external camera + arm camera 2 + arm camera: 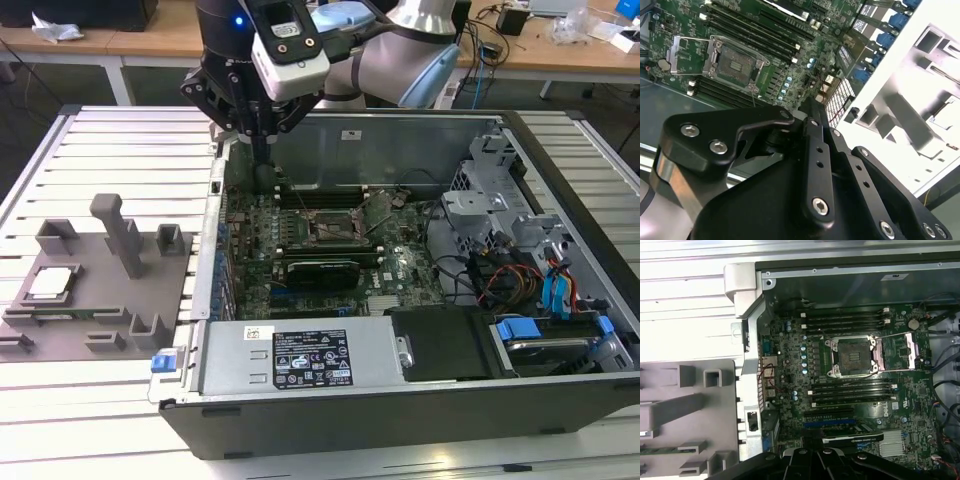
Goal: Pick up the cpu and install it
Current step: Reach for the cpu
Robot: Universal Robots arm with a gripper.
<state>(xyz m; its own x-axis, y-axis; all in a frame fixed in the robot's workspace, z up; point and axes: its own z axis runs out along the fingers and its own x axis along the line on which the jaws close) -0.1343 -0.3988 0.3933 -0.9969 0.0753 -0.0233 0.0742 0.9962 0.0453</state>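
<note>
Here, cpu [52,283] on grey plate [105,322], socket [852,356] open, arm [385,60] masking case [400,405] corner.

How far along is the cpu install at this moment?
Nothing done yet: the cpu lies on the grey fixture plate, outside the computer case. The socket is open and empty. The end effector hangs over the case's wall beside the fixture plate, away from the cpu. Pickup and installation both remain.
</note>
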